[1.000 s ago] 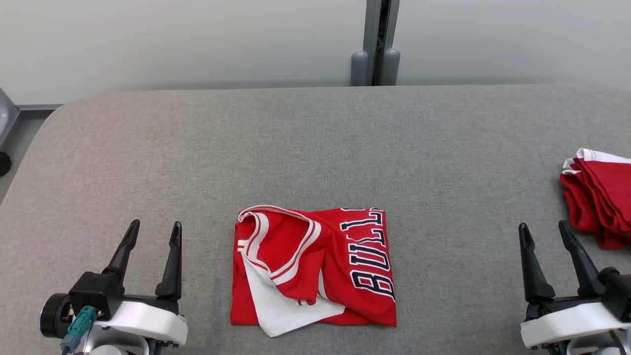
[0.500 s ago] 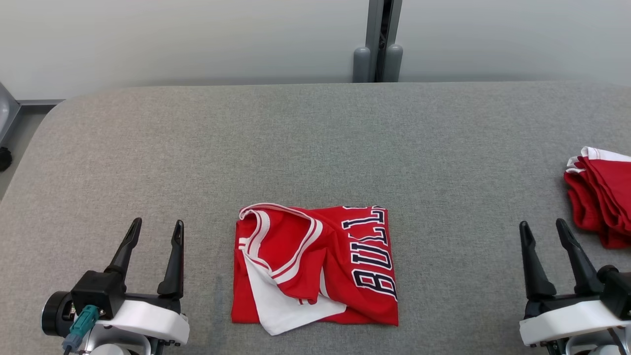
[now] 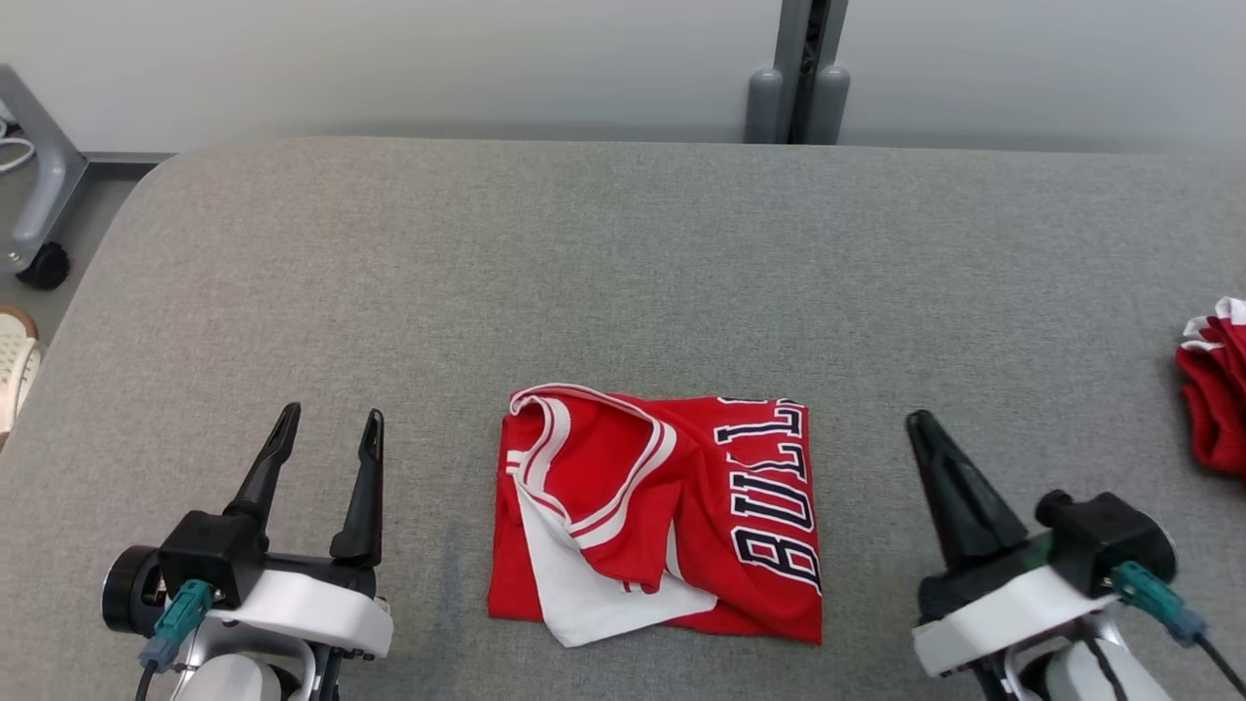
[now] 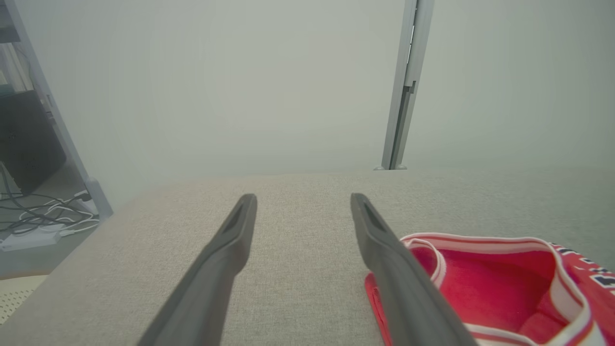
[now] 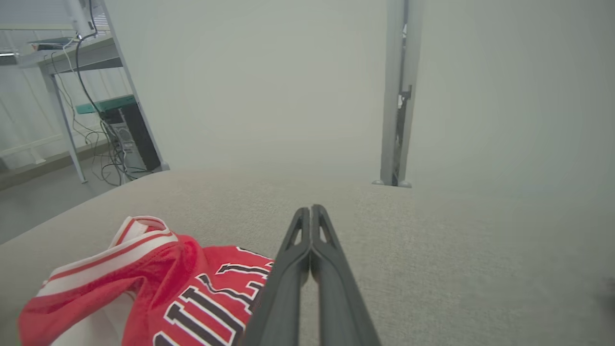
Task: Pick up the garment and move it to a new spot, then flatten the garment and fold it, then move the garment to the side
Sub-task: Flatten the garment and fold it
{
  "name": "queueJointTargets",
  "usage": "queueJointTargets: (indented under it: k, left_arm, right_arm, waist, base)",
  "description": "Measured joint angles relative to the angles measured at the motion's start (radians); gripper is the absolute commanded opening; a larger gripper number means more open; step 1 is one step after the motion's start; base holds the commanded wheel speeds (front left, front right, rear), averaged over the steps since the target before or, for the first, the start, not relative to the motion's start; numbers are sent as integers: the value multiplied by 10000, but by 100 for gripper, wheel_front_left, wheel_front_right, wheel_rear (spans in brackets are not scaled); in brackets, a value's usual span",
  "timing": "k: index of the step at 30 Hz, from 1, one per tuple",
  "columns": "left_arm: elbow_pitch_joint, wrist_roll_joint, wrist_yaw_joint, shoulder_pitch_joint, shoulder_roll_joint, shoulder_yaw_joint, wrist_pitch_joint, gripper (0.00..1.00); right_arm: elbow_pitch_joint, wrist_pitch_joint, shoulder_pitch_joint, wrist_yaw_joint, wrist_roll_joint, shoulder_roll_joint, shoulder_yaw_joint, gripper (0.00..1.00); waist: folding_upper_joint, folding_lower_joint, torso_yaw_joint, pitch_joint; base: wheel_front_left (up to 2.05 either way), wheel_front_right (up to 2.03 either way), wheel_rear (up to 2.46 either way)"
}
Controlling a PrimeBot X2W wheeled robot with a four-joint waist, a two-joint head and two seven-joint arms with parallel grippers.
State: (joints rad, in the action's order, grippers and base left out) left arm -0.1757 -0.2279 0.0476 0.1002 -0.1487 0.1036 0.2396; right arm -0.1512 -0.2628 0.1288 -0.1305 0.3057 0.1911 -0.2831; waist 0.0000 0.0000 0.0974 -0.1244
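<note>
The garment [image 3: 662,516] is a red jersey with white trim and dark lettering, folded into a rough square on the grey table [image 3: 623,273], near its front edge. My left gripper [image 3: 329,428] stands open to the garment's left, apart from it; in the left wrist view its fingers [image 4: 235,235] spread wide with the garment [image 4: 490,283] beside the right one. To the right of the garment, my right gripper [image 3: 920,424] is shut, empty and clear of the cloth. The right wrist view shows its fingers [image 5: 310,226] pressed together, the garment [image 5: 144,288] at lower left.
Another red and white cloth pile [image 3: 1217,389] lies at the table's right edge. A grey post [image 3: 798,73] stands behind the table against a pale wall. Left of the table are a wheeled frame leg [image 3: 39,195] and a cream perforated object.
The right gripper has shut and moved left toward the garment. The camera has turned left, shifting the whole picture to the right. The left gripper stays open.
</note>
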Motion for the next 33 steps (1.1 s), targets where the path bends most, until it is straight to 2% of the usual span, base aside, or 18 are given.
queueJointTargets:
  k: [11, 19, 22, 33]
  left_arm:
    - [-374, -44, 132, 580, 286, 339, 128, 100]
    - [-589, -73, 188, 841, 387, 424, 180, 100]
    - [-614, -73, 198, 911, 405, 422, 194, 100]
    - [-573, -67, 265, 1002, 545, 320, 207, 100]
  right_arm:
    - [-1438, 19, 1654, 0, 1014, 176, -3323, 0]
    - [-2600, -4, 2549, 0, 1645, 257, -4562, 0]
    - [-2767, -10, 2709, 0, 1818, 278, -4972, 0]
    - [-2788, -15, 3196, 0, 3068, 506, -7442, 0]
  waist:
    - [0, 0, 844, -520]
    - [0, 0, 1219, -845]
    - [0, 0, 1263, -904]
    - [0, 0, 1276, -1147]
  base:
    - [0, 0, 0]
    - [0, 0, 0]
    - [0, 0, 0]
    - [0, 0, 0]
